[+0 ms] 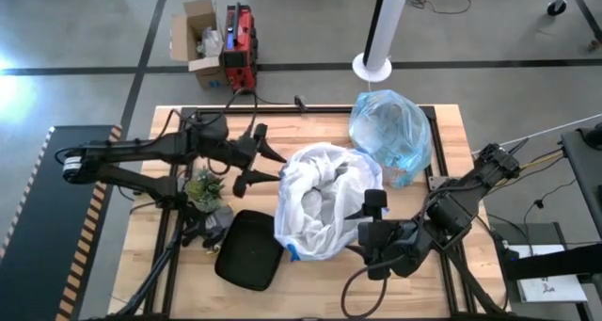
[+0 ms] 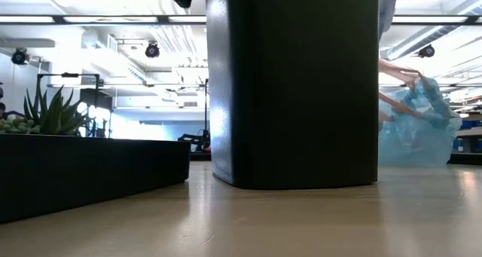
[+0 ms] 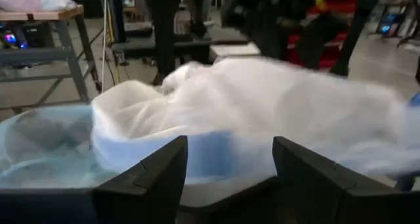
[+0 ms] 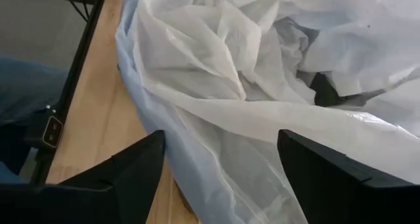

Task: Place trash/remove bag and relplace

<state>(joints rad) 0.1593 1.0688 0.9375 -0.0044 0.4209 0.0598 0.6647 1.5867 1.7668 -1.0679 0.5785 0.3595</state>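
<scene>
Wooden table [image 1: 442, 133], seen from above, with both arms reaching in toward its middle. At centre, a bin [image 2: 294, 84] draped in a white bag [image 1: 324, 203], crumpled and spilling over the rim, a strip of light blue showing at its near lower edge; from table height, only the bin's dark wall in sight. Toward the far right corner, the blue bag [image 1: 390, 133], bunched up and standing on the table, close beside the bin, greyish lumps dimly visible through the plastic; too blurred to tell whether trash. Near the front left, a black lid [image 1: 249, 250] lying flat just beside the white bag. Left of that, a small plant [image 1: 203, 187].

Left gripper [image 1: 261, 161] just beside the white bag's left side, jaws apart, nothing between them; in its wrist view, white plastic billowing just ahead of the two fingers [image 3: 154, 178]. Right gripper [image 1: 372, 222] at the white bag's lower right edge, jaws apart as well; in its wrist view, folds of white film lying between and beyond the fingers [image 4: 134, 168], without a clear grip on them.
</scene>
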